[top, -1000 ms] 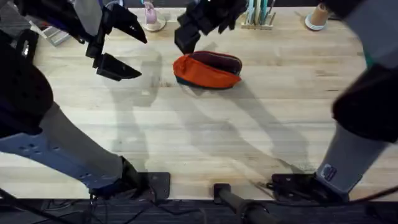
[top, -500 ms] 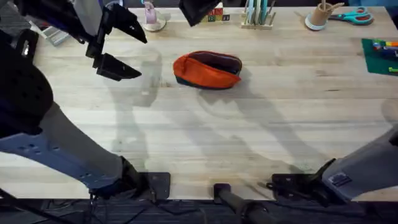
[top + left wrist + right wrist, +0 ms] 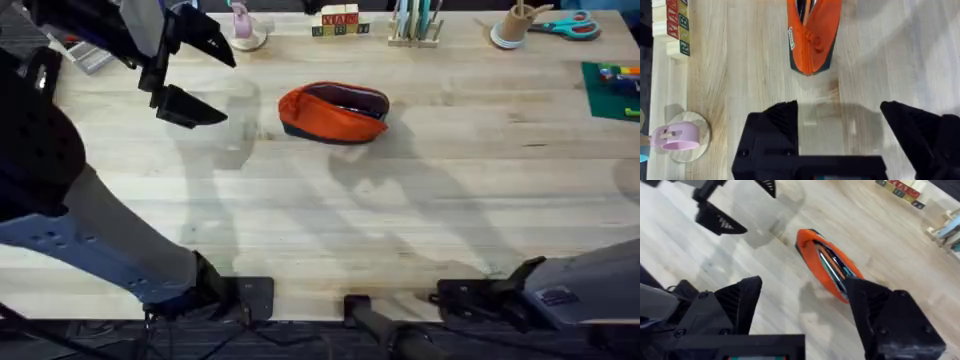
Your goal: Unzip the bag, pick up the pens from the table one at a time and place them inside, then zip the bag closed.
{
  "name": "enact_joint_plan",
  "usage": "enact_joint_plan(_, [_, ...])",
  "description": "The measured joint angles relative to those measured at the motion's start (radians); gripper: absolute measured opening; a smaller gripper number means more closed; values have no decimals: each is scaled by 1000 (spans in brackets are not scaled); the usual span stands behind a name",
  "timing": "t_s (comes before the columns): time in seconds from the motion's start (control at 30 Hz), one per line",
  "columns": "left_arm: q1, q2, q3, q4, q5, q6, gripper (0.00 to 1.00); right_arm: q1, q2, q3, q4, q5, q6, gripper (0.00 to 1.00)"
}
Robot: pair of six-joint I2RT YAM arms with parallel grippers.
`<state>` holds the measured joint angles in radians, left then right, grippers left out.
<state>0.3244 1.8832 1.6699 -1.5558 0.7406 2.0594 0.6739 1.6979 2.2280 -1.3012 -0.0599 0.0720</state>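
One bag (image 3: 334, 111) lies unzipped on the table (image 3: 400, 220); left end effector (image 3: 195, 72) and right end effector (image 3: 805, 310) both gape empty.

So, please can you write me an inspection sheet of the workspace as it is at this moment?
Surface: light wooden table, bare in the middle.
Job's things: orange bag lies unzipped, items visible inside; no loose pens seen on the table.
Clutter: letter blocks, toy cup stand, scissors, green mat along the far and right edges.
Grippers: left gripper open, beside the bag, apart from it; right gripper open, above the bag.
Cables: dark cables at the arm bases.
Surroundings: nothing seen.
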Motion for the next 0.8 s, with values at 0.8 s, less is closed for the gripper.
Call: enact_joint_plan(0.8, [0,0,0,169,0,0,995,201,16,-380,351,118,316,996])
